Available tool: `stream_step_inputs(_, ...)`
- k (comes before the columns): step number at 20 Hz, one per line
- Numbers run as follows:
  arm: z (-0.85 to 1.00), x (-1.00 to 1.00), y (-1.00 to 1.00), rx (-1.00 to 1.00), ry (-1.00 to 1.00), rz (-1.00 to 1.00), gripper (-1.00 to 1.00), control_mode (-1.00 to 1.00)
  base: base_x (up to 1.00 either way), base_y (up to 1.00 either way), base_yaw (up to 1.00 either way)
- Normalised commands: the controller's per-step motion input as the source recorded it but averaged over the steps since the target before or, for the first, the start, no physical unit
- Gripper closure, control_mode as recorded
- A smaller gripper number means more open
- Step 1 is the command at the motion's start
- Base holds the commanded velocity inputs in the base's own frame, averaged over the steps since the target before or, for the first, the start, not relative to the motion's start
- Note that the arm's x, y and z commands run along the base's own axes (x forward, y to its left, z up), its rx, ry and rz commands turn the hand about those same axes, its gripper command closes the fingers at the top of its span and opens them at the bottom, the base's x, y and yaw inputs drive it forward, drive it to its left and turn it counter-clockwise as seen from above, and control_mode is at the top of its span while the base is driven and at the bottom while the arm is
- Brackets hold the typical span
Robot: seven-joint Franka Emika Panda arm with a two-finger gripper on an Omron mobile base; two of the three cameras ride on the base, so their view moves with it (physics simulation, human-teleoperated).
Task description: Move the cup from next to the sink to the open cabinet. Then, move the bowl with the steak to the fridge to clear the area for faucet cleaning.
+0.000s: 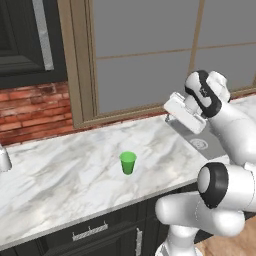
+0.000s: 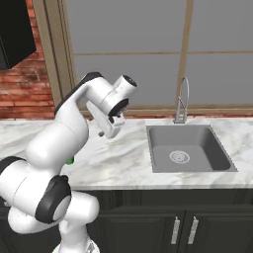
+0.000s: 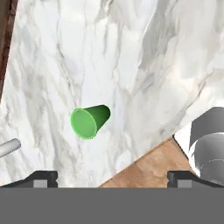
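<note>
The small green cup [image 1: 128, 162] stands upright on the white marble counter, left of the sink [image 2: 188, 148]. From the hand view I look down into the cup [image 3: 89, 121], which lies ahead of and between my fingertips [image 3: 41, 177]. My gripper [image 3: 112, 177] is open, holds nothing and hovers well above the counter, up and to the right of the cup. The hand [image 1: 184, 112] hangs over the counter near the sink's left edge. The arm hides most of the cup [image 2: 70, 160] in the right base view. The faucet [image 2: 182, 101] rises behind the sink. The bowl, steak and fridge are out of view.
A black upper cabinet [image 1: 22, 40] hangs at the upper left over a brick wall [image 1: 35, 112]. A window [image 1: 150, 55] runs behind the counter. A silver item [image 1: 4, 160] stands at the counter's far left. Black lower cabinets [image 2: 183, 227] sit below.
</note>
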Motion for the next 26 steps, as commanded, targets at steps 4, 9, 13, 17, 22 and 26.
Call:
stream_step_inputs(4, -0.51, 0.08, 0.67, 0.10, 0.35, -0.06, -1.00, -1.00, 0.00, 0.00, 0.00)
stream_step_inputs(9, -0.33, 0.00, 0.16, 0.08, 0.47, -0.02, -1.00, -1.00, 0.00, 0.00, 0.00)
stream_step_inputs(13, -0.32, -0.02, -0.13, 0.13, 0.46, 0.00, -1.00, -1.00, 0.00, 0.00, 0.00)
stream_step_inputs(17, -0.50, 0.00, 0.16, 0.06, 0.32, -0.02, -1.00, -1.00, 0.00, 0.00, 0.00)
stream_step_inputs(22, -0.48, -0.01, 0.34, 0.01, 0.19, -0.09, -1.00, -1.00, 0.00, 0.00, 0.00)
stream_step_inputs(26, -0.20, 0.03, 0.25, 0.04, 0.09, -0.07, -1.00, -1.00, 0.00, 0.00, 0.00)
